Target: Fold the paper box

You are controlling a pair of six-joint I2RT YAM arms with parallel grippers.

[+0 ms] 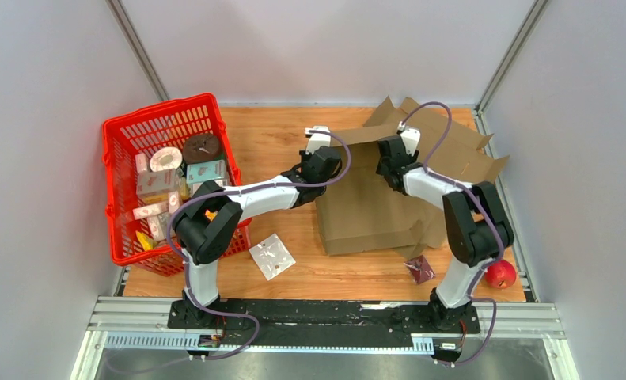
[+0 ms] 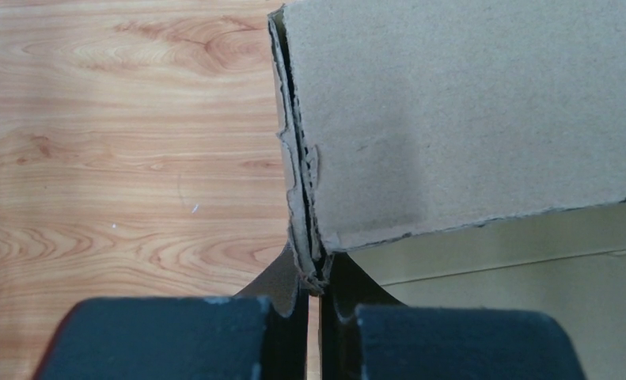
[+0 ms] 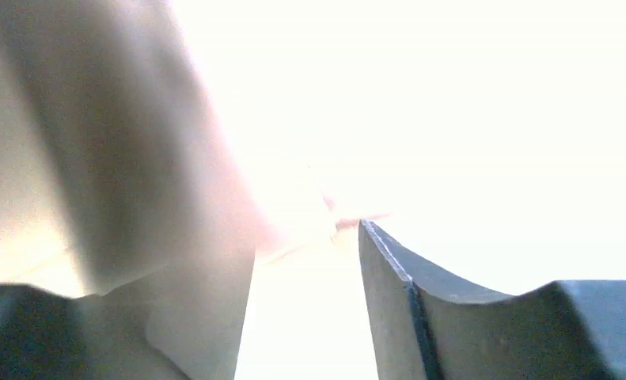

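The left end effector (image 2: 313, 305) was pressed together, pinching a torn upright edge on the left side of the box (image 1: 370, 207). The right end effector (image 3: 305, 317) stood spread at the box's far side. The box lay by the right edge of the worktop (image 1: 270, 131), flaps splayed towards the far right corner.

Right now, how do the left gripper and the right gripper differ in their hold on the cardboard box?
The left gripper is shut on a torn edge of the cardboard box; the right gripper has its jaws apart with nothing visible between them. The left gripper sits at the box's left edge, the right gripper farther right by the open flaps. Both reach to the box's far side.
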